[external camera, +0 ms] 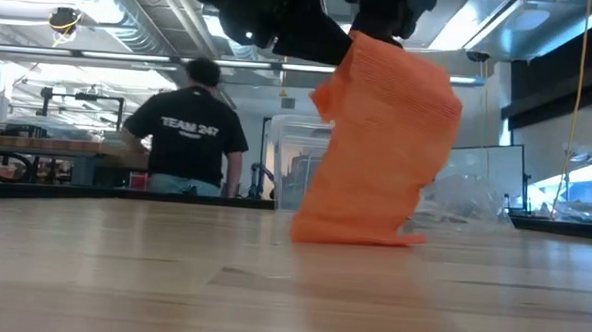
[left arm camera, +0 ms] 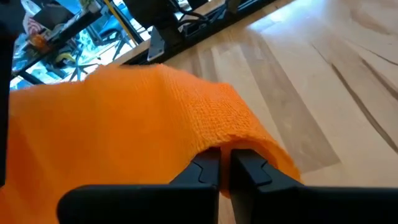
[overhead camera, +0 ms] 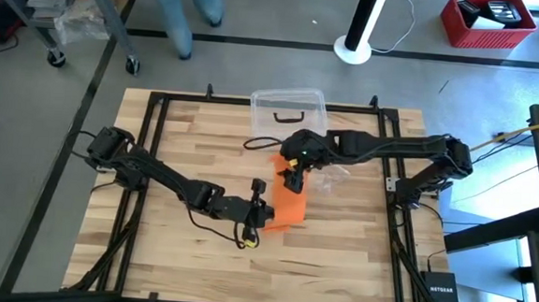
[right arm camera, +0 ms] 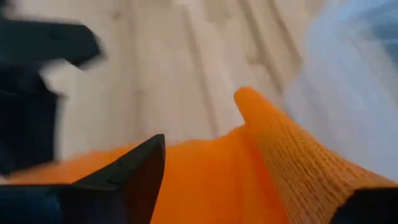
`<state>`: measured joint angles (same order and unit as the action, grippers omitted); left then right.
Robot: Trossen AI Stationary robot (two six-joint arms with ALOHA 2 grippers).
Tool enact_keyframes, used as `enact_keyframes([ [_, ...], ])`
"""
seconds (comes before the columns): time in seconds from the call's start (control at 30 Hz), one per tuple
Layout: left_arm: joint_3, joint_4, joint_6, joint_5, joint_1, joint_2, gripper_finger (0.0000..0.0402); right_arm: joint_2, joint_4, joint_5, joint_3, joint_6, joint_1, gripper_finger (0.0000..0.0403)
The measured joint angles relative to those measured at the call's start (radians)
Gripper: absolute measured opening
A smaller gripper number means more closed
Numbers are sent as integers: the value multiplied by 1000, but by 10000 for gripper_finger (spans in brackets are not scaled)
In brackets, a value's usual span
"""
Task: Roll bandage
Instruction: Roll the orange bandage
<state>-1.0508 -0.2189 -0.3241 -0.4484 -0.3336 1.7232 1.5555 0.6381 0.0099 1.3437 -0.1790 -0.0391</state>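
bright ceiling lights glare in the low view; the right wrist view is blurred throughout.

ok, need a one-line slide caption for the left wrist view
Left gripper shut, pinching the edge of the orange bandage draped above the wooden table.

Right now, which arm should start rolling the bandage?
Probably the left. The left gripper is already shut on the bandage edge, well above the table. The right gripper stands open around the band's upper end, better placed to hold it up.
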Motion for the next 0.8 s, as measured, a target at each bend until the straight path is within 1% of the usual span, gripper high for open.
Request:
enact_keyframes([
  [0.1, 0, -3, 4, 0, 0, 0, 2, 1, -6, -138, -1, 0, -1, 280],
  [0.2, 0, -2, 8, 0, 0, 0, 5, -28, 9, -201, -1, -8, 0, 280],
  [0.3, 0, -2, 13, 0, 0, 0, 4, -84, 6, -203, -1, -25, 10, 280],
  [0.47, 0, -4, 17, 0, 15, 0, 3, -143, 39, -137, 0, -23, 35, 280],
  [0.57, 0, -10, 17, -2, 17, 0, 5, -157, 32, -60, 1, -23, 33, 280],
  [0.6, 0, -14, 15, -2, 17, 0, 5, -152, 36, -50, 1, -23, 32, 280],
  [0.67, -1, -14, 15, -2, 18, 0, 4, -135, 67, -60, 0, -23, 30, 280],
  [0.8, -1, -6, 21, -14, 18, 0, 3, -154, 208, -139, -1, -25, 46, 280],
])
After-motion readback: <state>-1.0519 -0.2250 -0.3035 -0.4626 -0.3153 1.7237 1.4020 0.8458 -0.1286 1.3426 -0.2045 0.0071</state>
